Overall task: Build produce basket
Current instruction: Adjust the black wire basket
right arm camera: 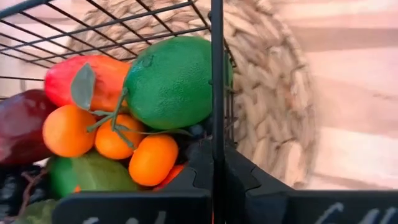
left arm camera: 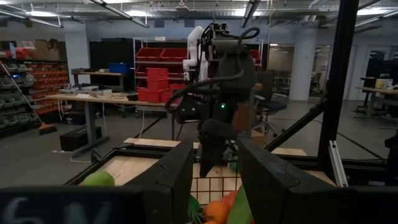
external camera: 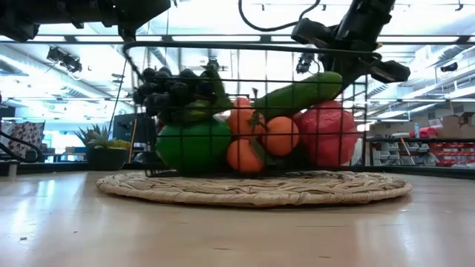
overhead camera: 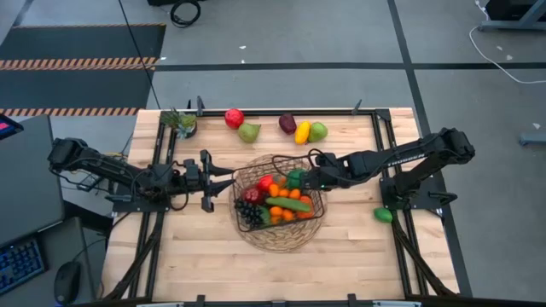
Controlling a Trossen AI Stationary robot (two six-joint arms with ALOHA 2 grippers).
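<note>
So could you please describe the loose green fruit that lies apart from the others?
Start at the table's right edge, beside the right arm's base. A small green fruit lies there alone, inside the rail; every other loose piece sits along the far edge.

Black wire basket (overhead camera: 314, 198) sits upright on the round woven mat (overhead camera: 281, 240), mid-table. Inside, piled: dark grapes (overhead camera: 248, 212), red apple (overhead camera: 265, 182), oranges (overhead camera: 287, 194), long green cucumber (overhead camera: 288, 205), round green fruit (overhead camera: 295, 178). Loose produce along the far table edge: red apple (overhead camera: 234, 118), green pear (overhead camera: 249, 132), purple plum (overhead camera: 287, 124), yellow lemon (overhead camera: 302, 132), green fruit (overhead camera: 318, 131). Another green piece (overhead camera: 383, 215) lies near the right edge.
</note>
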